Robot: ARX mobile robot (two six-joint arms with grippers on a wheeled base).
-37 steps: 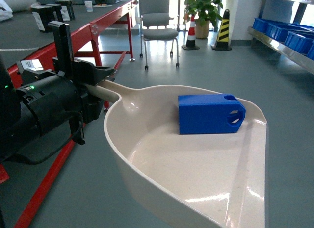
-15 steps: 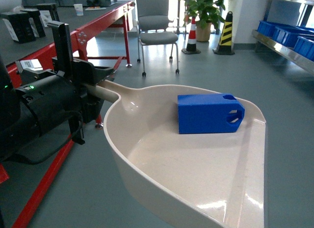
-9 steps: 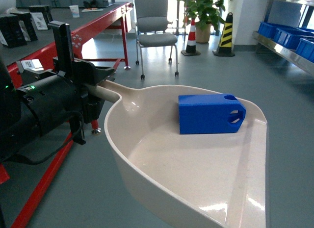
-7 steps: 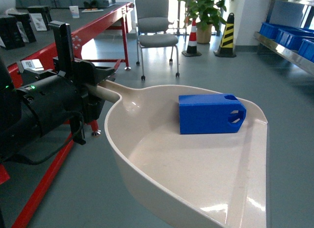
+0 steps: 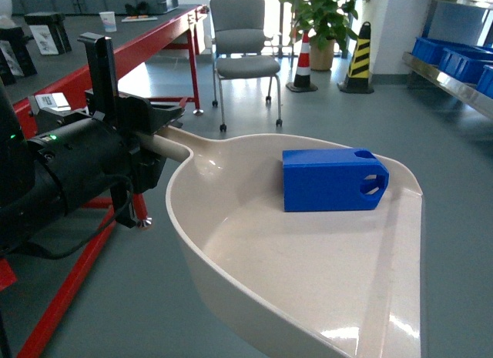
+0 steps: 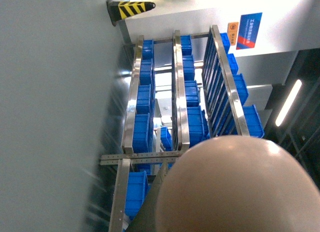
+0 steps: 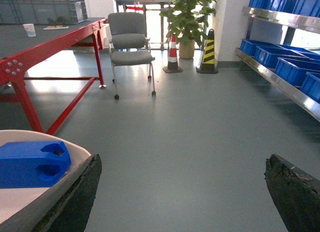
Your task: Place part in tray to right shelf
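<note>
The cream tray point(image 5: 308, 273) hangs in the air in front of me, level, and my left gripper point(image 5: 156, 133) is shut on its long handle. The blue part point(image 5: 333, 179) lies on its side in the tray, near the far rim, slotted end to the right. In the left wrist view the tray's underside point(image 6: 235, 187) fills the lower right. My right gripper point(image 7: 183, 162) is open over bare floor with nothing between its fingers, just right of the tray point(image 7: 20, 199) and part point(image 7: 32, 163). The right shelf point(image 5: 454, 77) with blue crates stands far off at the right edge.
A red-framed workbench point(image 5: 92, 73) runs along the left. A grey wheeled chair point(image 5: 245, 42), a potted plant point(image 5: 320, 11), a red-white cone point(image 5: 303, 61) and a yellow-black cone point(image 5: 360, 46) stand ahead. Grey floor lies between me and the shelf point(image 7: 285, 85).
The background has drifted: things on the workbench slid left and the shelf slid toward the right edge. Tray, part and left gripper keep the same pose in view.
</note>
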